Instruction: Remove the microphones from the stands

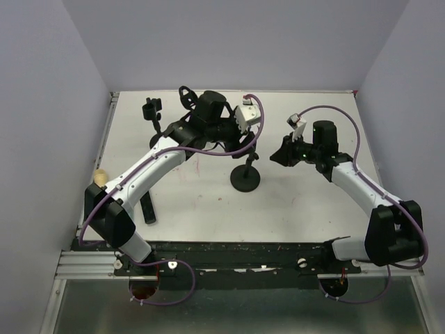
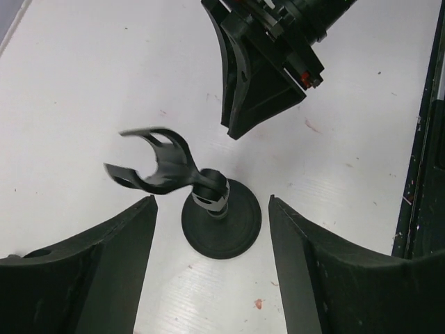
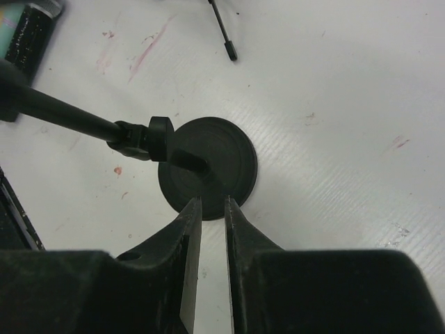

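Left wrist view shows the left gripper (image 2: 212, 203) spread wide. Its two thick matte-black fingers (image 2: 104, 271) flank the stand (image 2: 208, 191) from above without touching it. Between them sits the stand's round base (image 2: 236, 233), a flat black disc with faint concentric rings, on the white table (image 2: 83, 83). A glossy U-shaped clip (image 2: 153, 167) tilts out from the short stem above the base, its prongs gaping. Beyond the base in that view hangs the right gripper (image 3: 208, 202), with wedge-shaped fingers set almost together. Only a thin slit shows between them, and their tips sit clear of the disc's rim. What looks to be the microphone (image 1: 148, 209), a black oblong bar, lies flat on the table. It is well apart from the base, off to its left beside the left arm.
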Available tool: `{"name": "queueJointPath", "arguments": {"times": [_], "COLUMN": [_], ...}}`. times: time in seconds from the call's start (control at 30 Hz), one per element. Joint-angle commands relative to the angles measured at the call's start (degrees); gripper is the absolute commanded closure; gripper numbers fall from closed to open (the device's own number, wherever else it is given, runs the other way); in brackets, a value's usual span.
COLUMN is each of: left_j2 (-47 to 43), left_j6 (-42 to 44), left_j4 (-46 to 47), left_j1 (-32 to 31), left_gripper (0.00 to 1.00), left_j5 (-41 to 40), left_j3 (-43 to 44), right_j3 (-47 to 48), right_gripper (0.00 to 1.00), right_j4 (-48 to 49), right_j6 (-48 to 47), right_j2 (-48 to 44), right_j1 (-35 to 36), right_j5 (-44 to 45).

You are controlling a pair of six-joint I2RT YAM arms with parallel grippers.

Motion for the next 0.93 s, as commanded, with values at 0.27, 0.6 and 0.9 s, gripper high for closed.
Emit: {"name": "queueJointPath", "arguments": {"times": [0.27, 0.6, 0.9], "left_j2": [-13.74, -21.74, -23.16], "left_j6": [3.52, -7.9, -10.19], "left_j4": [-8.91, -9.89, -6.1], "left_j1": [2.09, 17.02, 21.51], "left_gripper": [0.17, 0.01, 0.01], "left_j5": [-7.42, -16.21, -17.37], "left_j3": [-4.73, -5.17, -9.48], "right_j3": [9.46, 32.83, 34.26], "right_gripper": [0.45, 0.0, 0.0], "right_j4": [-16.6, -30.24, -25.33], "right_j6": [-2.57, 13.06, 10.44], "right_j2": [-5.42, -1.57, -1.82], "right_j1": [-0.1, -0.02, -0.1], "right_j5": [3.63, 45.04, 55.94]}}
